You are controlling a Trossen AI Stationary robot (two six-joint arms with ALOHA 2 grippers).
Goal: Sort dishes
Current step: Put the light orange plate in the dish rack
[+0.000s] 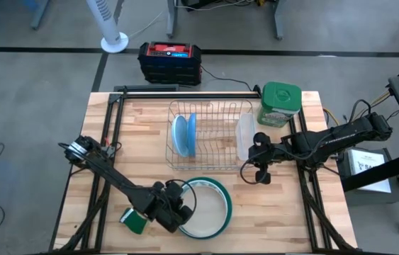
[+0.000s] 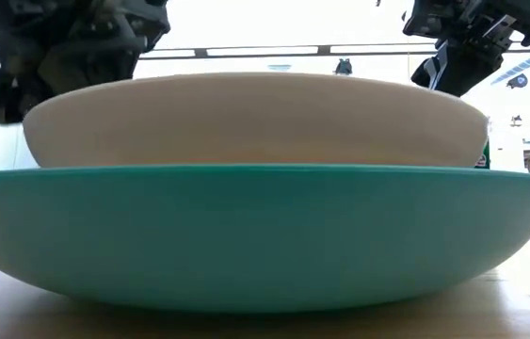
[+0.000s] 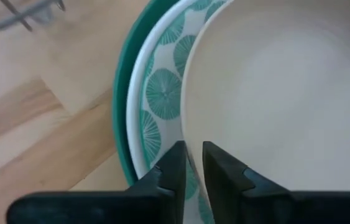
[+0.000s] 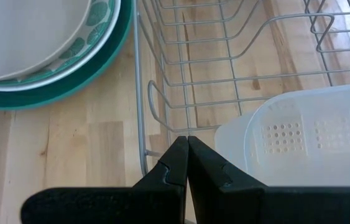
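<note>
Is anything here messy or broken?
Nothing stands out. The cream plate sits flat inside the teal-rimmed plate, blue plates stand upright in the rack, and nothing is spilled or cracked.

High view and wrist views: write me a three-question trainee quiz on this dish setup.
1. Fill in: the left gripper pinches the rim of the ___ plate.
2. The light blue plates stand in: A) the wire dish rack, B) a sink, C) a drawer.
3. True or false: the right gripper is shut and empty.
Key: 1 cream plate, stacked in the teal-rimmed plate; 2 A; 3 true.
</note>
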